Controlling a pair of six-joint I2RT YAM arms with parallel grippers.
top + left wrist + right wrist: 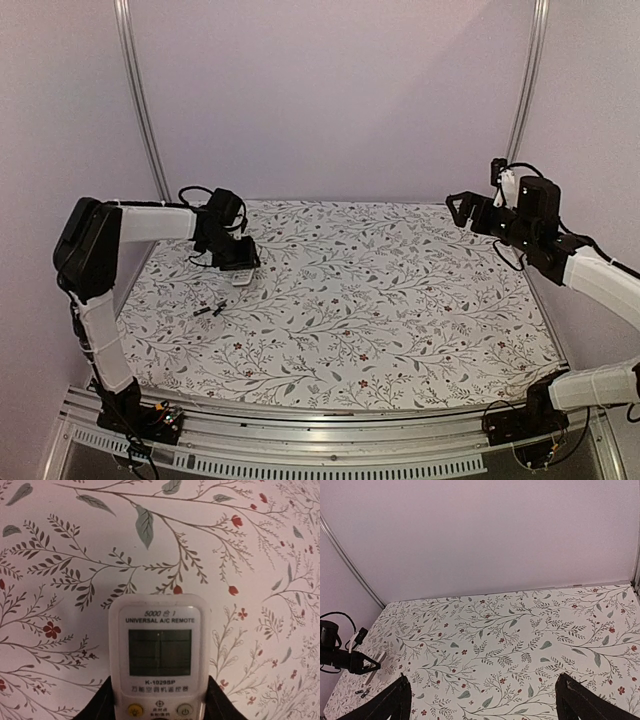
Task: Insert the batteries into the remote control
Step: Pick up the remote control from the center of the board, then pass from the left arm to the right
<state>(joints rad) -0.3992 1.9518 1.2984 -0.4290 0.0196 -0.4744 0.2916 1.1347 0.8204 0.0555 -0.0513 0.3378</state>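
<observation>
left gripper closed on remote control, display side up | batteries laid together on floral cloth nearby | right gripper held wide open

The remote runs off the left wrist view's bottom edge, whether the fingers of the left gripper press its sides cannot be told, and the batteries are only tiny dark specks from above.

White remote control, floral tablecloth
</observation>
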